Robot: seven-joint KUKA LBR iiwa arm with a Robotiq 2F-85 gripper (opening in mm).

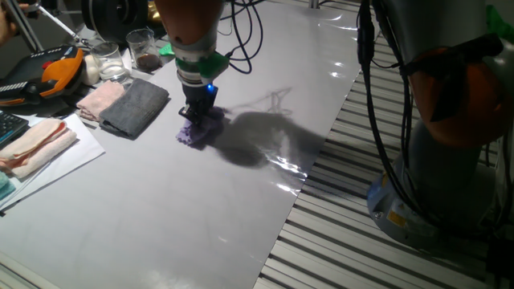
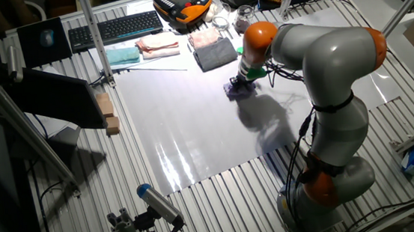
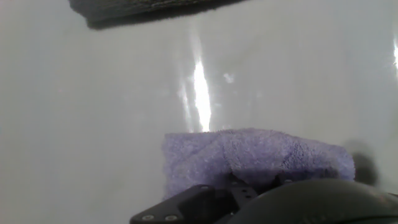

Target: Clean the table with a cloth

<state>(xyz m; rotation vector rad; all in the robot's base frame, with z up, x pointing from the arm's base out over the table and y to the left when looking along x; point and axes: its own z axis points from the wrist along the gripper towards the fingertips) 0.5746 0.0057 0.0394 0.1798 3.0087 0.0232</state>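
The lavender cloth [image 1: 198, 128] lies bunched on the glossy pale table [image 1: 241, 201], just right of the dark grey folded cloth. My gripper [image 1: 197, 114] points straight down onto it and presses it against the tabletop. In the other fixed view the cloth [image 2: 236, 89] sits under the gripper [image 2: 243, 83] near the table's far side. In the hand view the cloth [image 3: 249, 155] fills the lower middle, against the table [image 3: 93, 112]. The fingertips are buried in the cloth, so I cannot see how far apart they are.
A dark grey folded cloth [image 1: 136, 107] and a pale pink folded cloth [image 1: 100, 99] lie left of the gripper; another pink cloth [image 1: 32, 144] on paper further left. Glass jars [image 1: 143, 48] and an orange pendant [image 1: 60, 72] stand behind. Slatted grating [image 1: 385, 241] borders the table's right edge.
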